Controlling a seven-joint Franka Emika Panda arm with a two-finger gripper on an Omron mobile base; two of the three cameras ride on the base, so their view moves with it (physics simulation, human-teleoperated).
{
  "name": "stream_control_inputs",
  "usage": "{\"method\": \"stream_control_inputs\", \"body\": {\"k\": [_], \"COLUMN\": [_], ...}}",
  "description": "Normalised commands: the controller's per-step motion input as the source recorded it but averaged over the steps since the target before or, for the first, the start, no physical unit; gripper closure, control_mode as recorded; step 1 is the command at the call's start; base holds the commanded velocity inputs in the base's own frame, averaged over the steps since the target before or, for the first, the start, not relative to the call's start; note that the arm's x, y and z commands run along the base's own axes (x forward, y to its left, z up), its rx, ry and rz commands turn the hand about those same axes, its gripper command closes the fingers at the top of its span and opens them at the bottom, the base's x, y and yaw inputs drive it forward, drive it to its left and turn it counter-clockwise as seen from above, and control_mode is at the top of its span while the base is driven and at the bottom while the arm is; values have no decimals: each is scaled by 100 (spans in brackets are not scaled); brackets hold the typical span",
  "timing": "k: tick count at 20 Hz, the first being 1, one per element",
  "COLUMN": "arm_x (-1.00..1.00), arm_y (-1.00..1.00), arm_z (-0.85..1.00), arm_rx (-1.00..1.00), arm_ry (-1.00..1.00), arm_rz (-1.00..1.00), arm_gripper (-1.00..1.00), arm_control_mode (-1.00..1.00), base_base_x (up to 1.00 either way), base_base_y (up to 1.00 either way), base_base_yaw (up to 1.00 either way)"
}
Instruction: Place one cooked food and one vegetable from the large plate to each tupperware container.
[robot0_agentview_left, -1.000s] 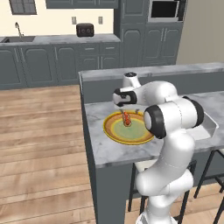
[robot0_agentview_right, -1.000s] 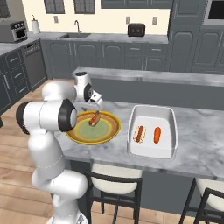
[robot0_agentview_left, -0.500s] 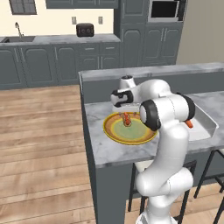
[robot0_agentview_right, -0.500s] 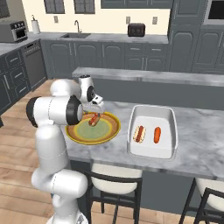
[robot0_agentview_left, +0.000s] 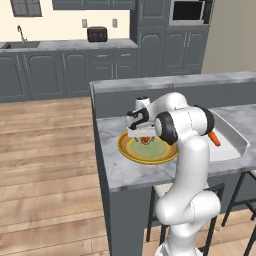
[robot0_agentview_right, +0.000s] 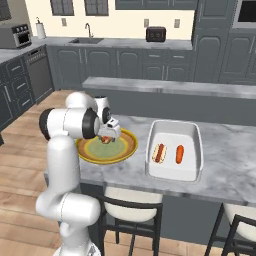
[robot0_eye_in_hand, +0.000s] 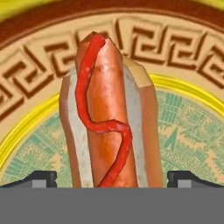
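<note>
The gripper (robot0_eye_in_hand: 112, 177) hangs fully open, empty, directly over the hot dog (robot0_eye_in_hand: 105, 113). Its fingertips (robot0_eye_in_hand: 41, 178) straddle the bun crosswise to its long axis on the large plate (robot0_eye_in_hand: 183, 135).

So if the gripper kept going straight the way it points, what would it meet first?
Most likely the hot dog on the large plate: it lies centred between the open gripper fingertips, apparently very near.

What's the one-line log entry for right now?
gripper: open, low over hot dog | hot dog: on large plate | white container: holds hot dog, carrot
</note>
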Motion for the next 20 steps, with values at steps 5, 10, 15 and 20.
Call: {"method": "stream_control_inputs", "body": {"k": [5,10,15,20], "arm_x": [1,0,0,-64], "arm_y": [0,0,0,0], "arm_z": [-17,-8,2,71], "arm_rx": [2,1,0,-4], "arm_ry": [2,1,0,-11], "arm_rz": [0,0,-1,-5], "arm_gripper": [-100,100,100,100], "arm_control_mode": [-100,-100,-100,-100], "base_base_x": [0,0,0,0], "base_base_y": [0,0,0,0], "base_base_yaw": [0,0,0,0]}}
